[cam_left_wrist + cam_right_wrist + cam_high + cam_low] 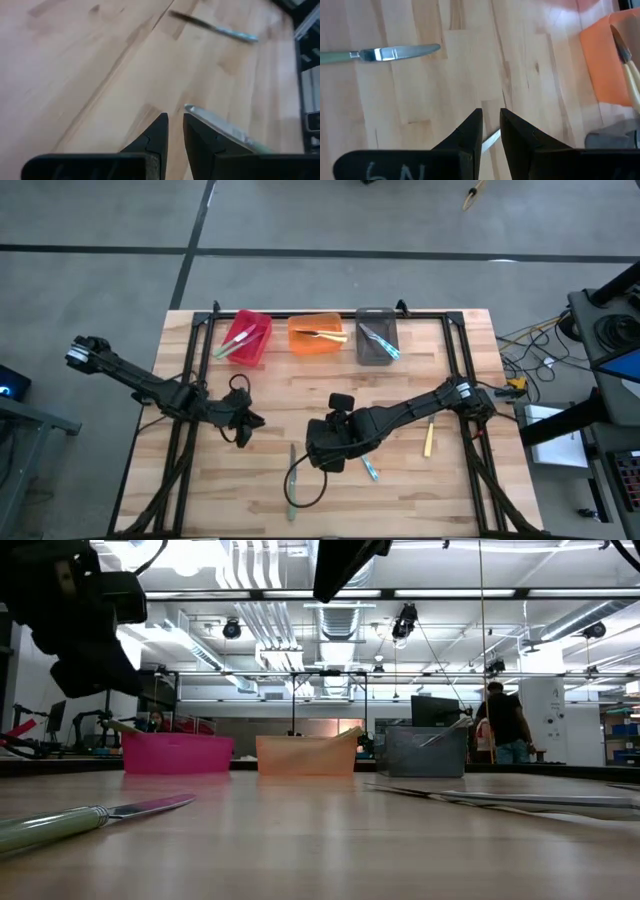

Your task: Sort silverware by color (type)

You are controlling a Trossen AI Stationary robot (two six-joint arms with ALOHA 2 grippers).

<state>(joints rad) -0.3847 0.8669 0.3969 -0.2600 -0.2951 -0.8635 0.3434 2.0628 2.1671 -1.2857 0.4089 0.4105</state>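
- Silverware (292,485) lay partly sorted in the high view: pieces sat in the red bin (245,336), orange bin (318,336) and grey bin (377,337), while a green knife, a blue piece (370,470) and a yellow one (429,439) remained on the table (270,410).
- Low view: the green knife (90,816) lay flat, near the camera.
- Left wrist view: the left gripper (175,131) had its fingers nearly together, holding nothing.
- Right wrist view: the right gripper (491,126) was likewise narrow and empty above the wood.

I've got the left arm reaching in from the left edge, elbow bent, left gripper (243,430) low over the left-middle of the table, fingers (159,131) nearly together, narrow gap, nothing between. Right arm stretches in from the right, right gripper (325,452) near centre, fingers (472,130) also narrowly parted, nothing gripped.
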